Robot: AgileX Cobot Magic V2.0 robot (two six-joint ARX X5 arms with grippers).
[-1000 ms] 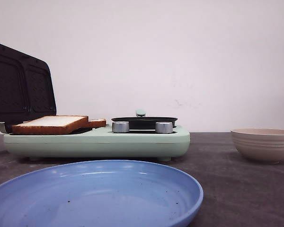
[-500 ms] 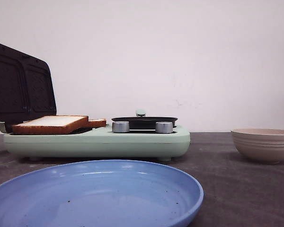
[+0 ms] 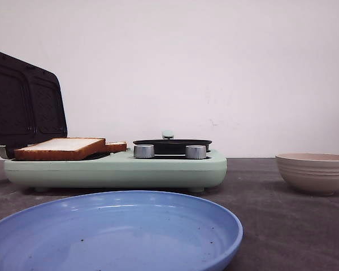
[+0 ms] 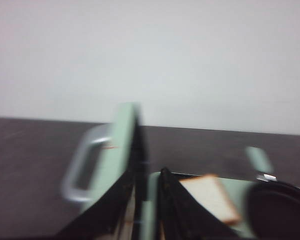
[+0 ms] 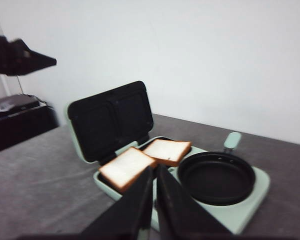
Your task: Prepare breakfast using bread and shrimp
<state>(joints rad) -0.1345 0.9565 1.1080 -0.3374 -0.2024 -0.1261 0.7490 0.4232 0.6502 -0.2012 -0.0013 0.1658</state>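
Observation:
Two slices of bread lie on the open pale green breakfast maker (image 3: 118,169), one in front (image 3: 59,148) and one behind it (image 3: 116,147). Both slices also show in the right wrist view (image 5: 126,168) (image 5: 167,151). My right gripper (image 5: 153,170) is shut and empty, in the air in front of the slices. My left gripper (image 4: 150,172) hangs beside the raised lid (image 4: 121,150) with its jaws a little apart and empty; that view is blurred. No shrimp is in view. Neither gripper shows in the front view.
A black round pan (image 3: 172,144) sits on the maker's right half behind two silver knobs. A blue plate (image 3: 113,231) lies nearest the camera. A beige ribbed bowl (image 3: 315,172) stands at the right; its inside is hidden. A black part of the left arm (image 5: 20,56) is high on the maker's lid side.

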